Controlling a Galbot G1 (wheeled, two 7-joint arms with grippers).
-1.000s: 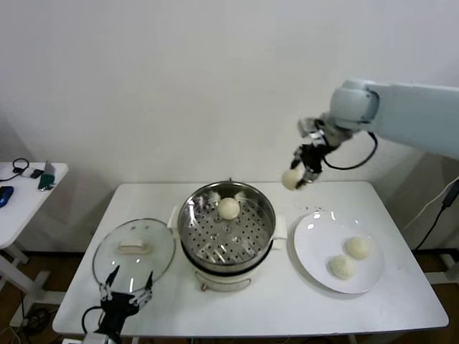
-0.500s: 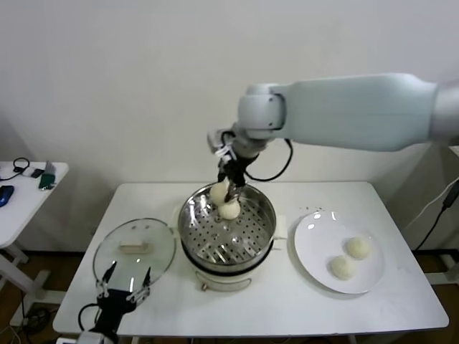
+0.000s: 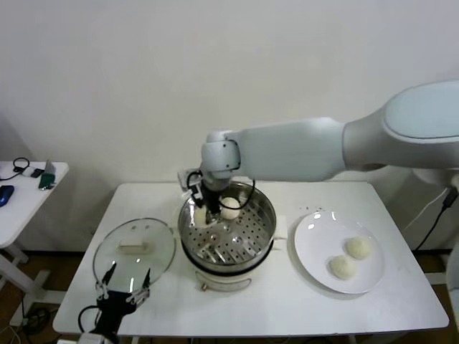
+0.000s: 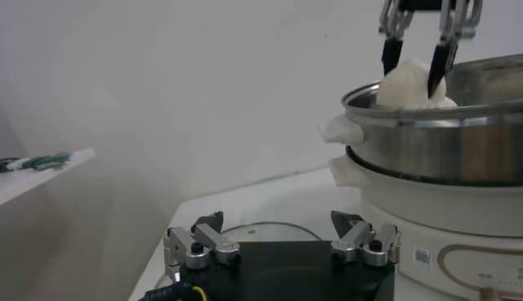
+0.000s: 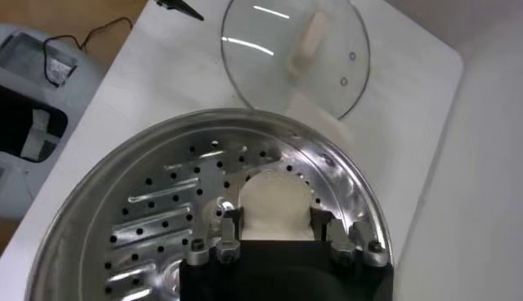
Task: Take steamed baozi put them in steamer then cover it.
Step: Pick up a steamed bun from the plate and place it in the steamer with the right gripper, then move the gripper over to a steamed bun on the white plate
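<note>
Over steamer (image 3: pixel 226 231) at table middle: right tool (image 3: pixel 209 215) clenched on baozi (image 5: pixel 276 204), lowering spot beside one bun (image 3: pixel 231 208) already on tray. Two buns (image 3: pixel 349 256) left on plate (image 3: pixel 310 247) near right edge. Cover (image 3: pixel 134 247) off, front-left, by released left tool (image 3: pixel 123 294).

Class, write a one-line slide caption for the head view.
Right end effector lowers a held baozi into the steamer beside another bun.
</note>
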